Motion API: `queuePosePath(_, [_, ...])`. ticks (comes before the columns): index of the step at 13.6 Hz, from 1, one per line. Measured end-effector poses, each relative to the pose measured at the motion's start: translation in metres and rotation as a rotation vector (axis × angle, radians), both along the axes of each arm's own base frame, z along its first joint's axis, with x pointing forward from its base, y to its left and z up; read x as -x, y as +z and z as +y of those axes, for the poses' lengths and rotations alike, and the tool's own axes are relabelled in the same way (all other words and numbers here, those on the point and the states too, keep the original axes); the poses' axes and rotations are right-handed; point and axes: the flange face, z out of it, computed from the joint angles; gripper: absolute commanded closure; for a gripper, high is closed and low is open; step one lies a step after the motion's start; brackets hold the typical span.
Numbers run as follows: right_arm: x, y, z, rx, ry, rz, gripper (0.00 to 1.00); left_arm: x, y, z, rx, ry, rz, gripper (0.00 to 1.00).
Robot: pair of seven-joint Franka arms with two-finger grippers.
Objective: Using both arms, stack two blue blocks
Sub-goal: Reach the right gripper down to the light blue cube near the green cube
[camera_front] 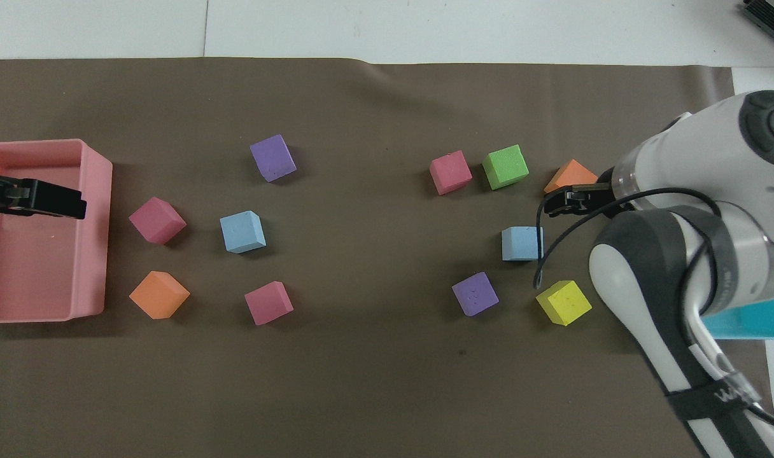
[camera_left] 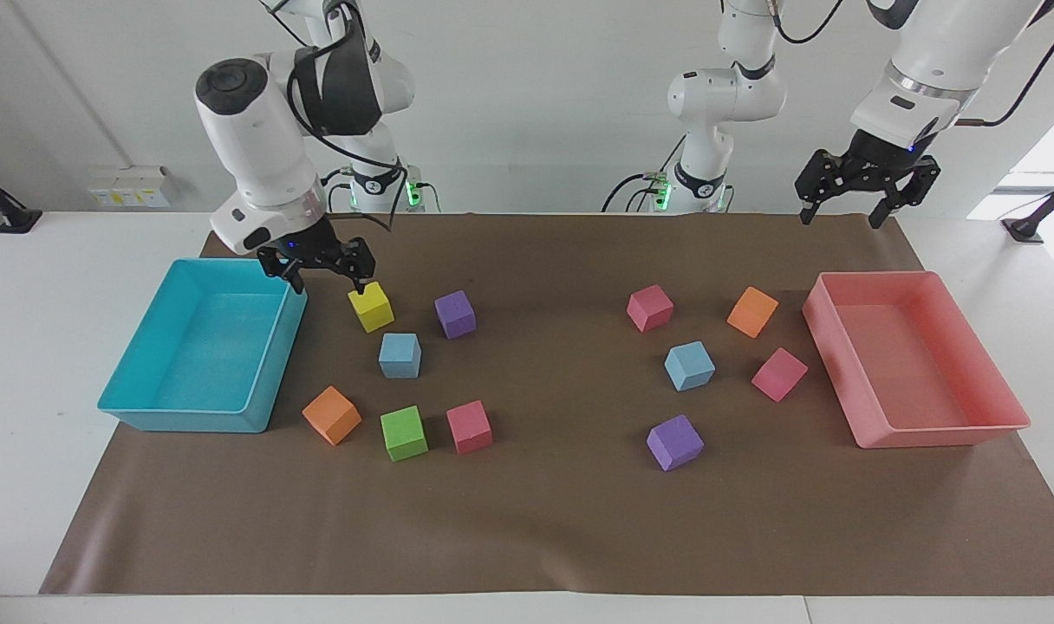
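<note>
On the table [camera_left: 24,364] lies a brown mat [camera_left: 544,537] carrying everything else. At the right arm's end stands the turquoise tray [camera_left: 137,407]; at the left arm's end stands the pink tray [camera_left: 943,433].

The right arm [camera_left: 258,147] reaches down over the mat, and the right gripper [camera_left: 326,279] hangs above the blue cube and the orange cube nearest the turquoise tray, its fingers spread apart and empty. The left gripper [camera_left: 848,208] hovers high over the mat, by the pink tray, fingers likewise apart and holding nothing.

Two blue blocks sit well apart on the mat. One blue block [camera_left: 400,355] rests in the group at the right arm's end, just farther from the robots than the yellow cube and the purple cube [camera_left: 455,314], and nearer to them than the green cube [camera_left: 404,432]. The other blue block [camera_left: 689,366] sits in the group at the left arm's end, between a pink cube [camera_left: 649,308] and another purple cube [camera_left: 674,442]. Neither block is touched by a gripper.
</note>
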Motion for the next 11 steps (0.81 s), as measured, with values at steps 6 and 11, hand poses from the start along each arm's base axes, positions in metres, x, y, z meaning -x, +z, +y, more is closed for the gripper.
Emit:
queuePosePath(6, [0.010,-0.061,0.011,0.004,-0.017,0.034,0.00,0.000,0.000,-0.002,0.000,-0.004,-0.002,0.00])
queuePosePath(11, [0.017,-0.110,0.010,0.010,-0.019,0.051,0.00,0.000,0.000,-0.004,0.000,-0.007,-0.002,0.00])
